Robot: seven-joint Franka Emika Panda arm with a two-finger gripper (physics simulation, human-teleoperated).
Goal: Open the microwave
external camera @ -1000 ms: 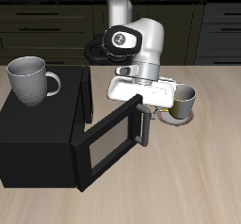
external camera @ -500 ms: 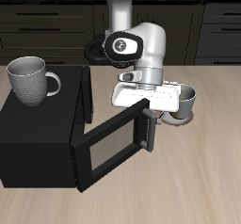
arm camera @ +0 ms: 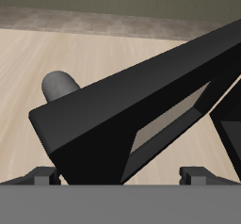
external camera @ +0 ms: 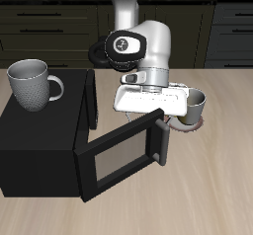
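Note:
The microwave (external camera: pixel 40 145) is a large matte black box on the table. Its windowed door (external camera: pixel 119 158) stands swung out well away from the body, with the grey bar handle (external camera: pixel 156 140) on its free edge. My gripper (external camera: pixel 148 113) hangs just above the door's top edge near the handle. In the wrist view the door (arm camera: pixel 141 105) fills the space below my gripper (arm camera: pixel 120 176), and the handle's rounded end (arm camera: pixel 61 82) shows beside it. My fingertips (arm camera: pixel 42 176) stand wide apart and hold nothing.
A grey mug (external camera: pixel 32 83) stands on top of the microwave. A second mug (external camera: pixel 194 104) sits on a small plate (external camera: pixel 182 123) beside my gripper. Dark cabinets with drawers (external camera: pixel 59 27) line the back.
The door has swung further open, its handle edge moving toward the table's front. My gripper has followed it a little the same way.

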